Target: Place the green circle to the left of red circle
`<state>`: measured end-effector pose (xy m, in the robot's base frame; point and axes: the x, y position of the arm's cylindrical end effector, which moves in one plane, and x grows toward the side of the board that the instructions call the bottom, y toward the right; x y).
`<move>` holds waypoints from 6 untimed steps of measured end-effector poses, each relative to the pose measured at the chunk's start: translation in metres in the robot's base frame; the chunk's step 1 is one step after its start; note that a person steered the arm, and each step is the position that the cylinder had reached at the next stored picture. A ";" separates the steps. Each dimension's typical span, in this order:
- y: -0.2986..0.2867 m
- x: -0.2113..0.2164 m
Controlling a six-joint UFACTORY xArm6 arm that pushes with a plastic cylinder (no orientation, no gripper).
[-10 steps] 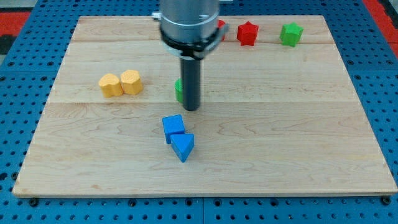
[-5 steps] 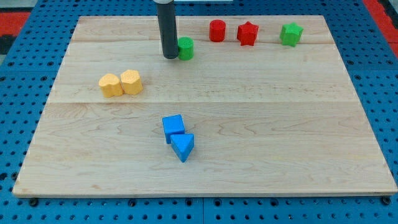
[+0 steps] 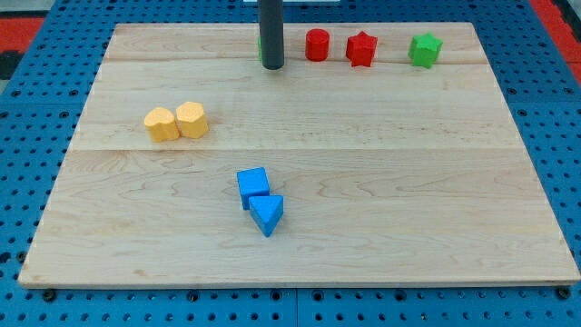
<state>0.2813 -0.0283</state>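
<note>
My tip (image 3: pixel 272 66) rests on the table (image 3: pixel 381 182) near the upper middle of the frame; the tool is a plain rod with nothing to open or close, and it holds nothing. It stands directly in front of the green circle (image 3: pixel 260 47), hiding all but a green sliver at its left edge. That block sits left of the red circle (image 3: pixel 317 44), apart from it, so the placement looks about done.
</note>
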 end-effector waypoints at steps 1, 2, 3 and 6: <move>0.000 -0.003; 0.004 -0.008; 0.006 0.038; -0.113 0.122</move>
<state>0.4037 -0.1415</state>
